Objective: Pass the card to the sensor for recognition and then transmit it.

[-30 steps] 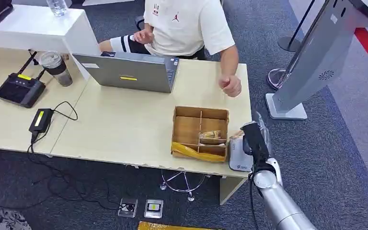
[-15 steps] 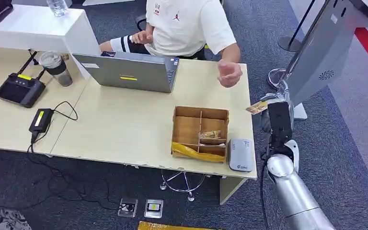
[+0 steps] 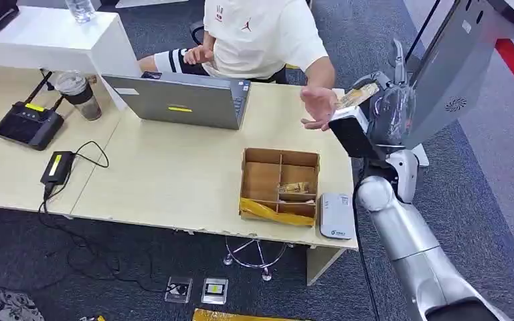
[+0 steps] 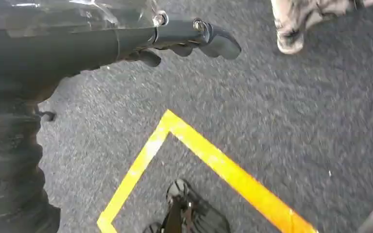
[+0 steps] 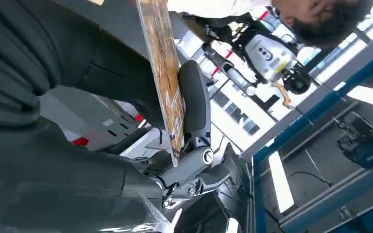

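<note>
My left hand [image 4: 184, 41] hangs over grey carpet, fingers extended, holding nothing. My right hand [image 3: 381, 110], raised beyond the table's [image 3: 174, 180] far corner, pinches the card [image 3: 356, 95] by its flat faces between thumb and finger. Just past the card, a person's open palm [image 3: 318, 105] faces it. Behind and below my hand, the card reader [image 3: 335, 215] lies beside the wooden tray [image 3: 280, 186].

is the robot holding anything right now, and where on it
Yes: the right hand holds the card, pinched on its flat faces near one end. The left hand holds nothing.
</note>
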